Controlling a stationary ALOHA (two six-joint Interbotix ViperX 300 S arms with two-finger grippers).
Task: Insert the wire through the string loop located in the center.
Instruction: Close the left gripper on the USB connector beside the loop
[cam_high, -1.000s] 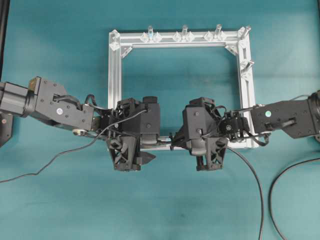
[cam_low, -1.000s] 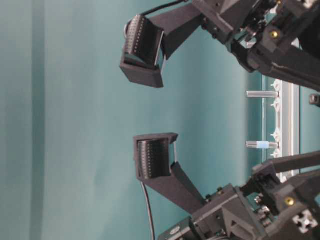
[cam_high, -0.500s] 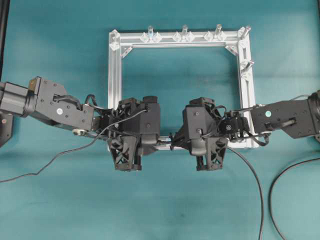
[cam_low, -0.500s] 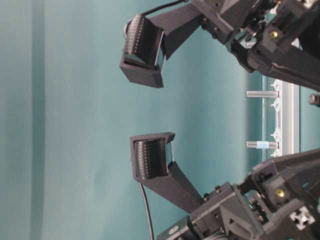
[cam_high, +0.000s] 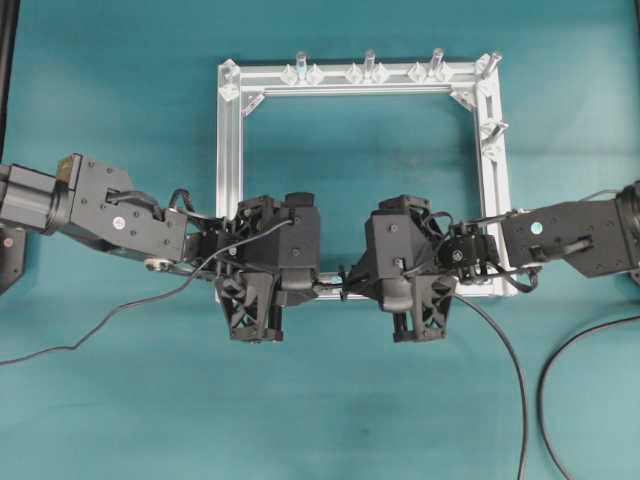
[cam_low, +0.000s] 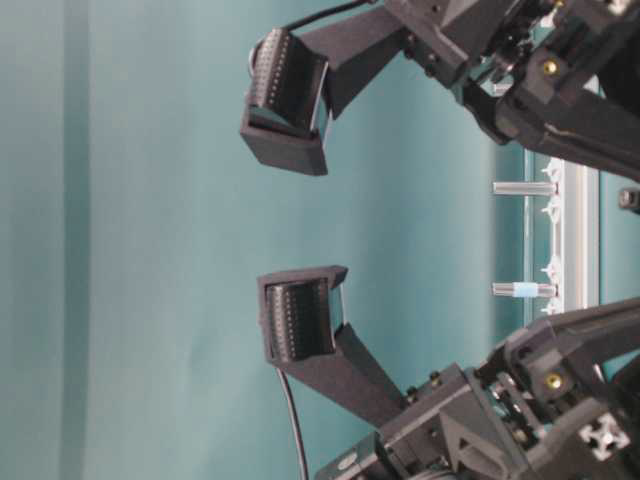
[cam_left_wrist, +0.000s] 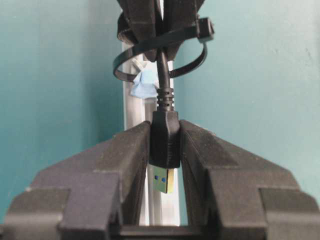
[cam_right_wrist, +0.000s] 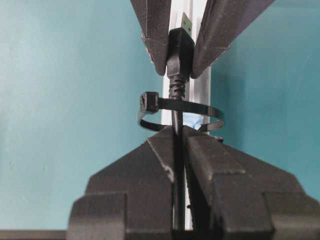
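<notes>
**Plug through the loop, handing over to the left**

I see the wire (cam_left_wrist: 162, 70) already passing through the loop (cam_left_wrist: 159, 52), which stands on the near rail (cam_left_wrist: 137, 107) of the frame (cam_high: 230, 150) beside a scrap of blue tape (cam_left_wrist: 144, 84). On one side of the loop my left gripper (cam_left_wrist: 165, 145) pinches the black plug body (cam_left_wrist: 164, 140), its jaws pressed against both flanks, the metal tip (cam_left_wrist: 163, 180) poking out behind the pads. On the other side of the loop my right gripper (cam_right_wrist: 179, 145) is clamped on the thin cable, jaws nearly together with only the wire between them

The step in hand, as I judge it, is the handover: the left takes the plug so the right can let go. To do it well I want the left's hold confirmed firm before the right releases, then a pull straight away from the loop along the rail, keeping the wire centred so the plug's strain relief does not snag or bend the loop sideways. A slanted pull could drag the loop over or twist the plug out of the pads
</notes>
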